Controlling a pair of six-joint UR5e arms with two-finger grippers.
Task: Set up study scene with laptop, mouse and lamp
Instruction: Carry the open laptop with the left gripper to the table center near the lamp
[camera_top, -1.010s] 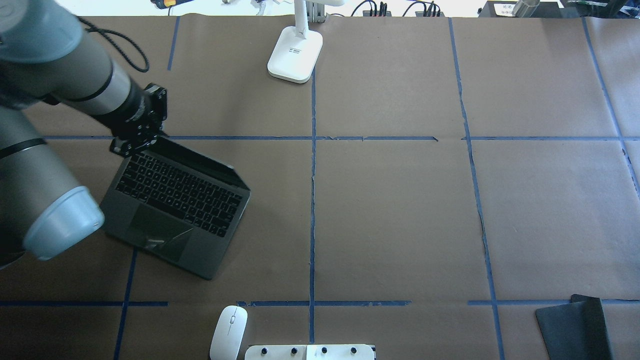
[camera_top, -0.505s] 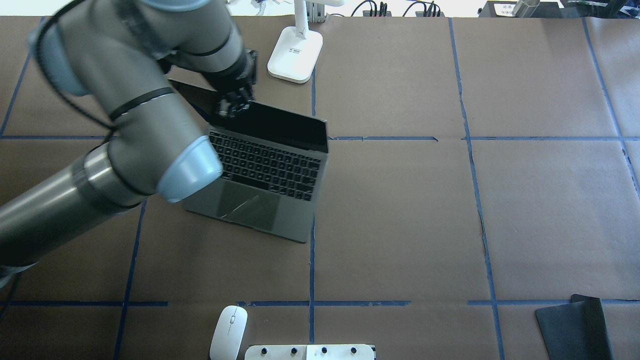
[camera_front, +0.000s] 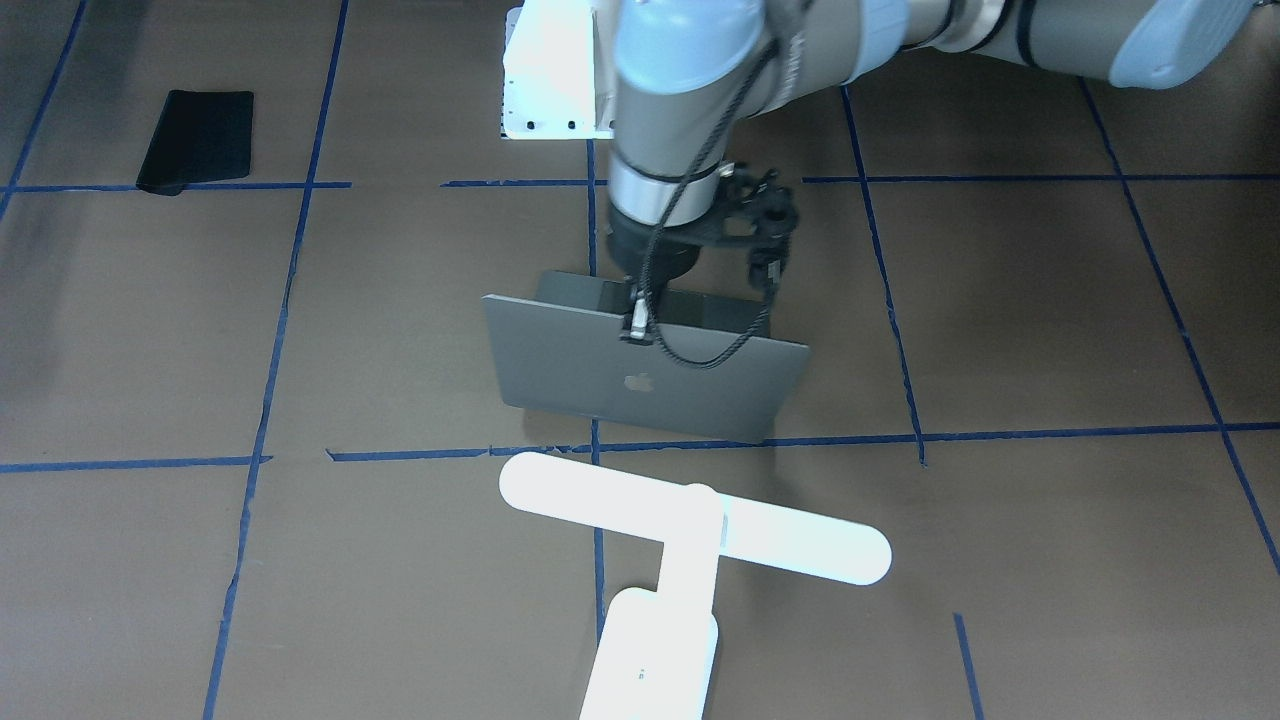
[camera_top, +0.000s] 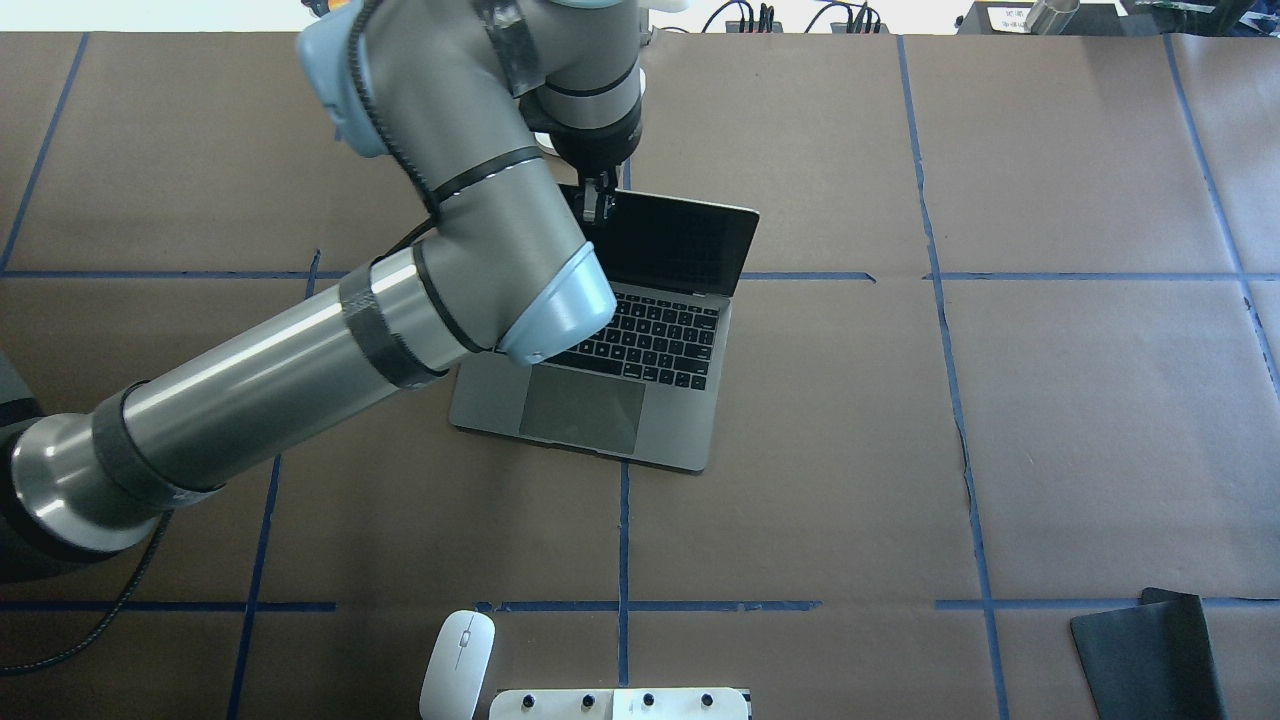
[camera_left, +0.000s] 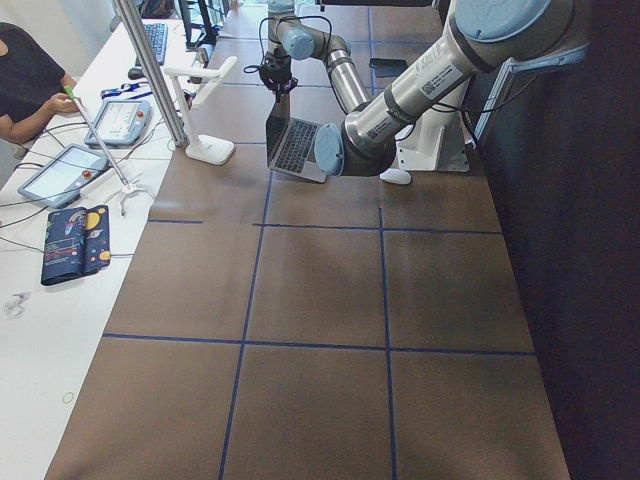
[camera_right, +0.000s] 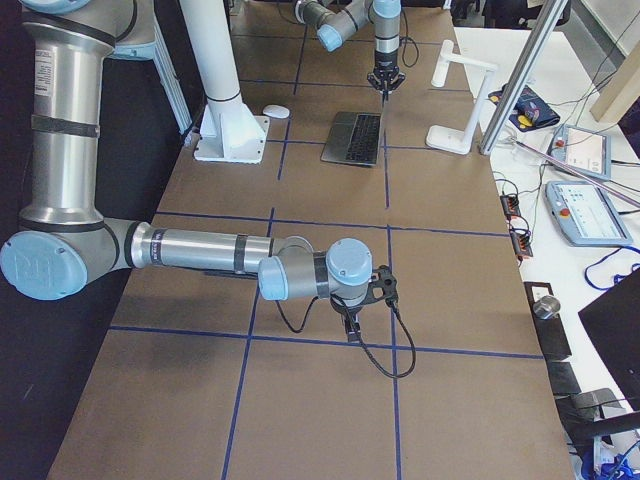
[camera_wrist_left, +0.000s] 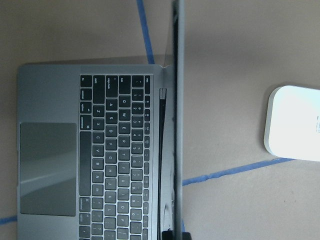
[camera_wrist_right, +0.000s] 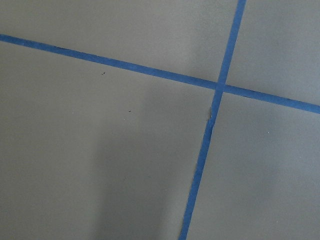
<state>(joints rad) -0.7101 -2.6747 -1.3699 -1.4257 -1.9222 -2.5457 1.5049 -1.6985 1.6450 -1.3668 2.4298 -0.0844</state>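
The left end effector (camera_top: 598, 205) pinches the laptop (camera_top: 600, 420) lid's top edge. Dragging farther toward 12 o'clock overhead could bump the lamp (camera_front: 690, 525) or fold the hinge. Whether the right end effector (camera_right: 351, 330) is wide or narrow cannot be told.

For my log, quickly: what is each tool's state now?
Left tool: closed on the laptop lid.
Right tool: cannot be told.
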